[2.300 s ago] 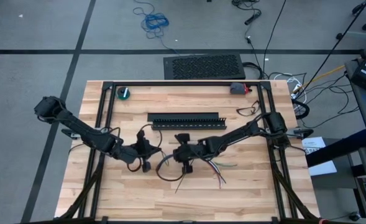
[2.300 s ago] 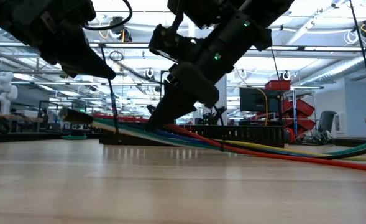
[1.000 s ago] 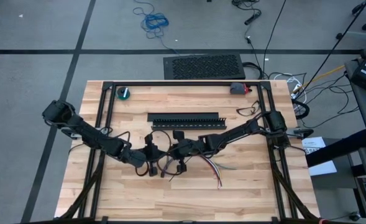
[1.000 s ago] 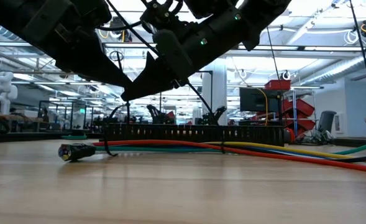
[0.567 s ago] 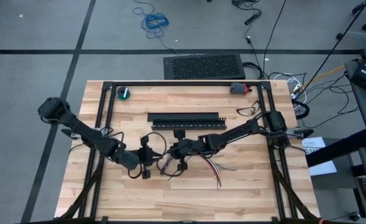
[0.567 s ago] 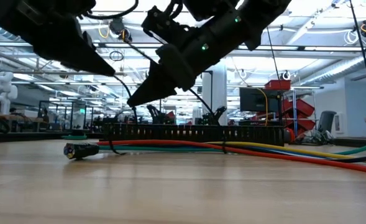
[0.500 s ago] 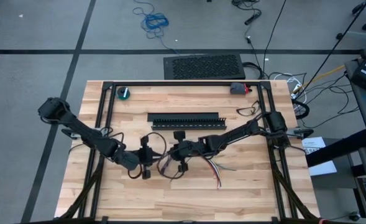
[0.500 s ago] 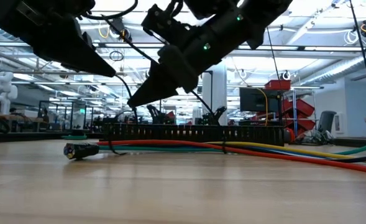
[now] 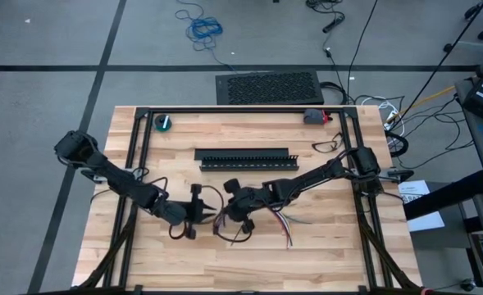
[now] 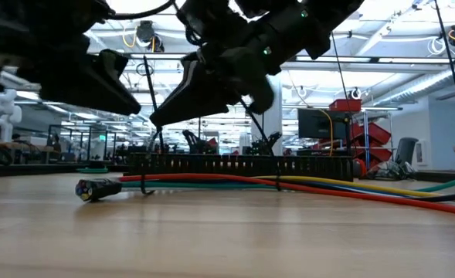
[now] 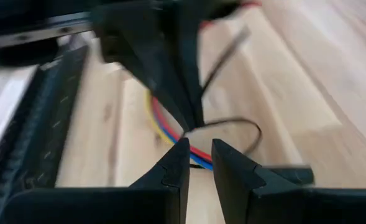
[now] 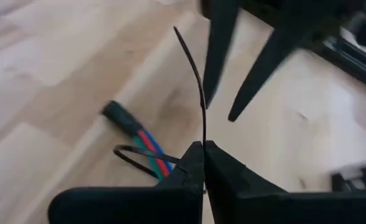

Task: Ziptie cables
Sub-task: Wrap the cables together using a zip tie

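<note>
The cables (image 9: 275, 223) lie on the table in front of the black slotted duct (image 9: 245, 157), and their black connector end (image 10: 96, 188) is toward the left. A thin dark ziptie (image 12: 198, 81) loops around the bundle near that end. My right gripper (image 9: 223, 220) is shut on the ziptie just above the bundle (image 10: 289, 184). Facing it from the left, my left gripper (image 11: 198, 149) is open with a narrow gap. Its tips stand close to the ziptie's free end and hold nothing. My right gripper pinches the ziptie's strip (image 12: 203, 132) between its two fingertips, just beyond the loop (image 12: 133, 155) around the cables. The fingers slant down from the table's right. The free tail (image 12: 186, 46) sticks out past the fingertips, and the loop and cables rest on the table.
A green tape roll (image 9: 164, 122) and a small red-and-grey object (image 9: 313, 116) sit near the far edge. A dark cord loop (image 9: 327, 145) lies at the right. Black frame rails (image 9: 134, 164) run along the table's sides. Bare wood lies toward the near edge.
Both wrists have rolled about their own pointing lines, and both grippers have shifted slightly toward the table's near edge. My right gripper has stayed shut on the ziptie. The cables' black connector end has come down onto the table.
</note>
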Motion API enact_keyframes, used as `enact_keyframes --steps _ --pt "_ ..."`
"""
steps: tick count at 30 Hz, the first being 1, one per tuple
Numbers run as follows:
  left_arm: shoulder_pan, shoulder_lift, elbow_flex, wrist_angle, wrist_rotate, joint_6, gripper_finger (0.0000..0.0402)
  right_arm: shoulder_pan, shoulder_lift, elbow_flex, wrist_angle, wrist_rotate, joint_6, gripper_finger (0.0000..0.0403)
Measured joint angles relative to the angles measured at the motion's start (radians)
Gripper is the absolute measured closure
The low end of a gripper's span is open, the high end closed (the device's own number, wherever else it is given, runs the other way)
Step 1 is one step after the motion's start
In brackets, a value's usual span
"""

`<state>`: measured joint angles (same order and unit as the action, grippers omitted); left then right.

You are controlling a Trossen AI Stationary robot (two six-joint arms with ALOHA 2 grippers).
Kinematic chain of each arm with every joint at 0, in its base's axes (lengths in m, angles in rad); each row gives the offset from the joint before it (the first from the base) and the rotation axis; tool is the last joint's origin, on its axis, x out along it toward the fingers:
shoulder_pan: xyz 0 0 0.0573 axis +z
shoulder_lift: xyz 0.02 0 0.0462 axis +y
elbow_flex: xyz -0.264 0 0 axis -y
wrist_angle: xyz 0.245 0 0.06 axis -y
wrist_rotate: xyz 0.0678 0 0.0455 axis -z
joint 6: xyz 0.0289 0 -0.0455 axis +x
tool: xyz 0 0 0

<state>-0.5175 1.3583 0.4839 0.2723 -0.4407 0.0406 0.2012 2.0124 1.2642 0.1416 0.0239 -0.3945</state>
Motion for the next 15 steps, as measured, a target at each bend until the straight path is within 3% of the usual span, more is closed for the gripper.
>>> enact_keyframes --steps 5,10,15 --pt "0.045 0.017 -0.001 0.021 0.208 0.172 0.0333 -0.012 -0.011 0.0 -0.02 -0.15 -0.063 0.0403" --pt "0.109 0.045 -0.001 0.078 0.26 0.254 0.0326 -0.04 -0.012 0.0 -0.019 -0.21 -0.064 0.0403" --pt "0.176 0.092 -0.001 0.163 0.331 0.291 0.029 -0.059 -0.012 0.0 -0.017 -0.266 -0.089 0.0403"
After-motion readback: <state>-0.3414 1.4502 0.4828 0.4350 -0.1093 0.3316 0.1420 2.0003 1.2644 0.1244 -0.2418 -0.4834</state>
